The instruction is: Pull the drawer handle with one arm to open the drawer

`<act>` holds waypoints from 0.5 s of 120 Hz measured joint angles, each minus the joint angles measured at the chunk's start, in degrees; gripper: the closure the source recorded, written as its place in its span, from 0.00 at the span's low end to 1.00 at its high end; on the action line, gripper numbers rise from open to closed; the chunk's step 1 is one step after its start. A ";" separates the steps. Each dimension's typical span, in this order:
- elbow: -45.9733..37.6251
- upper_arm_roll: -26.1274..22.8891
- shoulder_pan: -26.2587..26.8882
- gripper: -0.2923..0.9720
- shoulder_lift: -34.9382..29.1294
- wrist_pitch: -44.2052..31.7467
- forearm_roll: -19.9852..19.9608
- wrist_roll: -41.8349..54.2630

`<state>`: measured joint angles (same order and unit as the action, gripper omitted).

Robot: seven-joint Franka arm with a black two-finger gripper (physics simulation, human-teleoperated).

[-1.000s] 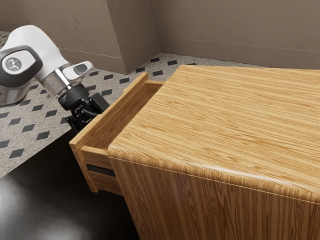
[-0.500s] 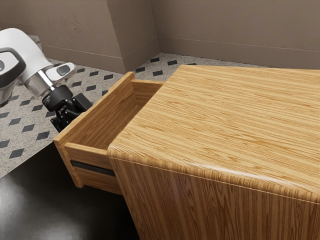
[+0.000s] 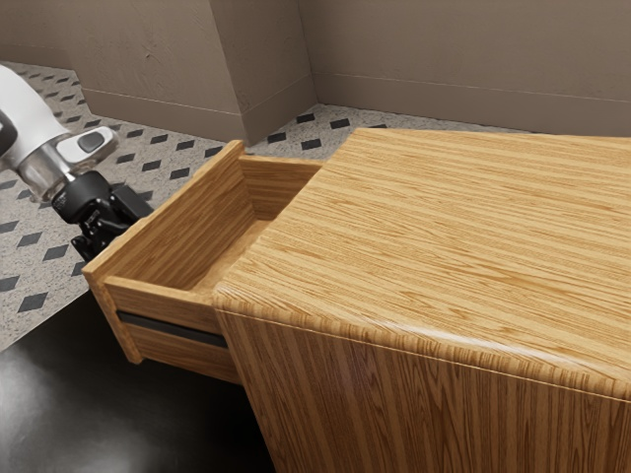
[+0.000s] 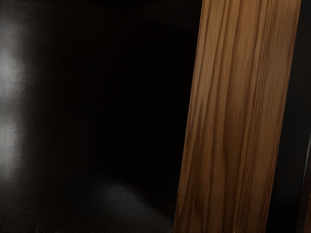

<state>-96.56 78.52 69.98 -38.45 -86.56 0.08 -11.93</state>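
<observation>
The drawer (image 3: 182,241) stands well out of the cabinet (image 3: 444,227), sliding from the cabinet's front edge toward the exterior view's left. A good stretch of its inside is exposed: both side walls, the inner face of the front panel and a strip of the bottom board beside the cabinet's top edge. A dark runner slot (image 3: 170,328) shows along the near side wall, all the way back to the cabinet's corner.

My gripper (image 3: 97,235) sits against the outer face of the front panel, at the drawer's far left corner in the exterior view, on the side where the handle should be. The panel covers its tip, so I cannot tell whether it is clamped on the handle or loose. The wrist view gives me a band of wood grain (image 4: 238,116) close to the hand, with the dark glossy floor (image 4: 87,121) beyond it. I take the wood for part of the drawer front, though I cannot say which part.

I judge the task mostly done, since the drawer is plainly open. What is left, at most, is a little more travel if full extension is wanted. I cannot see how much runner remains inside the cabinet.
</observation>
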 joint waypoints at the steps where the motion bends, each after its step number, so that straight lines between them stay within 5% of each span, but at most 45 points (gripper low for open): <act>1: 0.00 -0.01 -0.07 0.24 -0.01 0.02 0.01 0.01; 60: -0.89 -1.98 -5.07 0.24 -0.41 1.72 0.09 0.80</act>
<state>-97.44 76.54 64.91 -38.86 -84.84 0.18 -11.13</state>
